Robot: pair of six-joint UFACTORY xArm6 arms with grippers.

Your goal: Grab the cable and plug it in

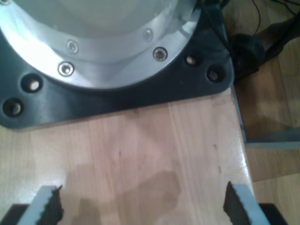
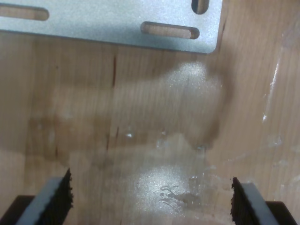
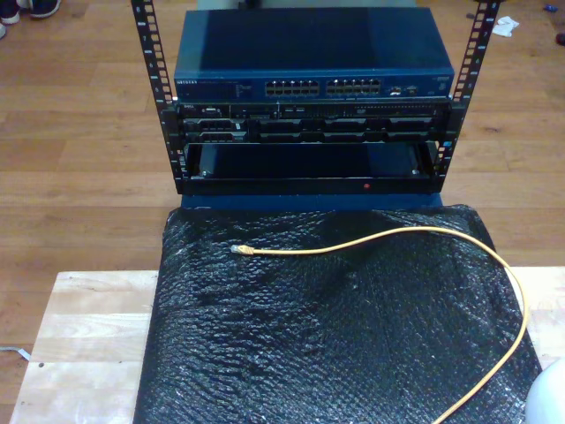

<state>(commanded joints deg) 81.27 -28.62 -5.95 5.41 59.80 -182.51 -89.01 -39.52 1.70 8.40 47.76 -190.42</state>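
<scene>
Cable [image 3: 415, 265] is lying loose on the mat [image 3: 291, 353], a thin yellow-orange line that runs from its small clear plug [image 3: 237, 251] near the mat's far edge, toward the exterior view's left, sweeps across to the exterior view's right in a smooth arc, then curls back down toward the near edge. Nothing is touching it. The mat is black and crinkly, shiny like bubble wrap, draped over a pale wooden table [image 3: 79, 336] with visible plank seams.

Past the mat sits a black metal rack [image 3: 309, 168] with perforated uprights. On top is a dark blue switch [image 3: 313, 87], flat and boxy, with two rows of little square ports across its front. Below it are dark panels and an open slot.

My first gripper [image 1: 143, 204] has its jaws spread wide with nothing between them, ribbed black pads [image 1: 52, 204] on pale fingers, hovering over smooth light wood. Just ahead of it is a round brushed-aluminium base [image 1: 108, 51] with bolts, sitting on a black plate [image 1: 140, 93] with bolt holes.

My second gripper [image 2: 152, 197] is spread wide too, and empty, same toothy black pads [image 2: 61, 194]. Under it the wood looks glossy and a bit scuffed, with a matte grey slotted metal bracket [image 2: 108, 23] lying flat ahead.
</scene>
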